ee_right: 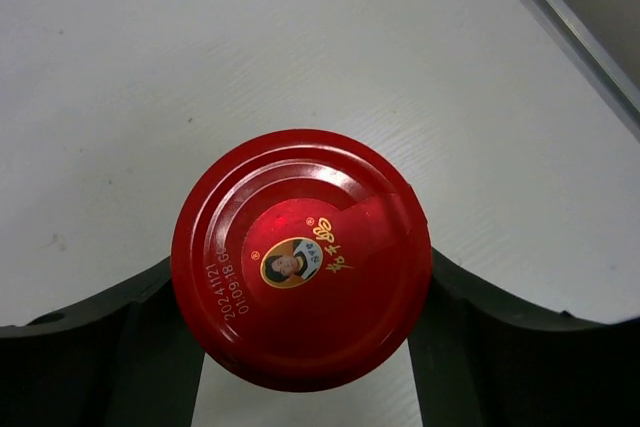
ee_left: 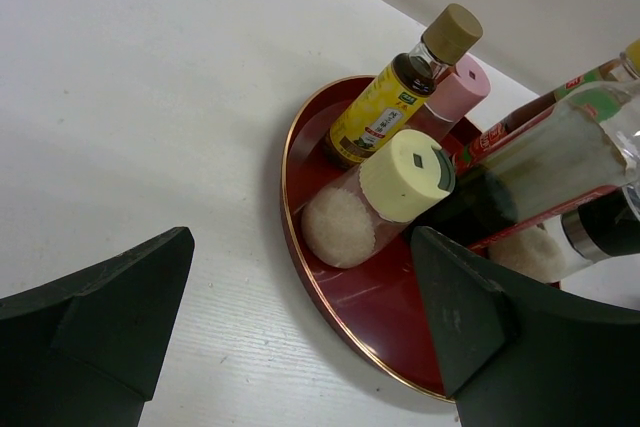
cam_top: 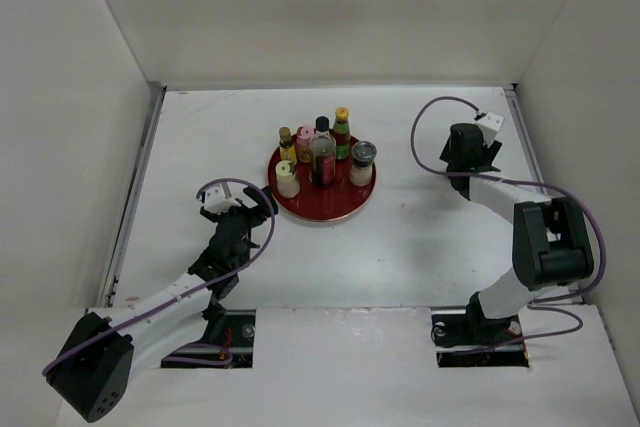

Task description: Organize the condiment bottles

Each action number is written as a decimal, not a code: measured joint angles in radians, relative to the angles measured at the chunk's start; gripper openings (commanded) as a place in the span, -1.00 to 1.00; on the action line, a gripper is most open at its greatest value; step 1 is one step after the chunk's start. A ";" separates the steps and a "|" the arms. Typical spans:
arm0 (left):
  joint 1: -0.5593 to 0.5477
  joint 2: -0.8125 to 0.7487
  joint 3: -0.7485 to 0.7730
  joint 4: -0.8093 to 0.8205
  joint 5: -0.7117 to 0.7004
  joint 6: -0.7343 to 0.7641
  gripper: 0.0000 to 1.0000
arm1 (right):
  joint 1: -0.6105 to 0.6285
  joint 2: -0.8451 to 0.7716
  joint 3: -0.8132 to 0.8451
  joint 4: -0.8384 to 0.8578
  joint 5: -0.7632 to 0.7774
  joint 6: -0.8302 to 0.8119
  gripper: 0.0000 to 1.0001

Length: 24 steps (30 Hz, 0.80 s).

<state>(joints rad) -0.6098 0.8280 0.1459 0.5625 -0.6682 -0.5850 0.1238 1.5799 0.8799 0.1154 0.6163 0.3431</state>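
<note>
Six condiment bottles stand on the red round tray: amber yellow-labelled, pink-capped, tall dark black-capped, green-red yellow-capped, grey-lidded jar and pale yellow-green-capped. My left gripper hangs open at the tray's left rim, empty; its view shows the pale bottle, amber bottle and tray just ahead of the left gripper. At the far right my right gripper covers the red-lidded jar; the right gripper hugs the jar on both sides under the lid.
White walls enclose the table on three sides. A metal strip runs along the right wall near the right gripper. The right arm's purple cable loops above the table beside the tray.
</note>
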 measured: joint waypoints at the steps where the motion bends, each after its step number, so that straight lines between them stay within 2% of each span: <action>1: 0.000 0.000 0.000 0.001 0.000 0.000 0.83 | 0.002 -0.001 -0.008 0.020 -0.002 -0.003 0.14; 7: 0.000 0.000 0.000 0.003 0.000 0.000 0.83 | 0.075 -0.082 -0.136 0.134 0.038 -0.029 0.05; 16: -0.002 -0.003 0.000 0.003 0.001 0.000 0.83 | 0.406 -0.286 -0.296 0.072 0.100 -0.026 0.07; 21: -0.002 -0.005 0.000 0.003 0.002 0.000 0.83 | 0.583 -0.398 -0.304 -0.001 0.134 -0.024 0.07; 24: -0.002 -0.011 0.000 0.002 0.002 0.000 0.83 | 0.676 -0.404 -0.269 -0.023 0.148 -0.025 0.07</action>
<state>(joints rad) -0.6121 0.8173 0.1459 0.5648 -0.6662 -0.5850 0.8001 1.1759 0.6109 0.0929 0.7643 0.3180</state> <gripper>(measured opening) 0.913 0.750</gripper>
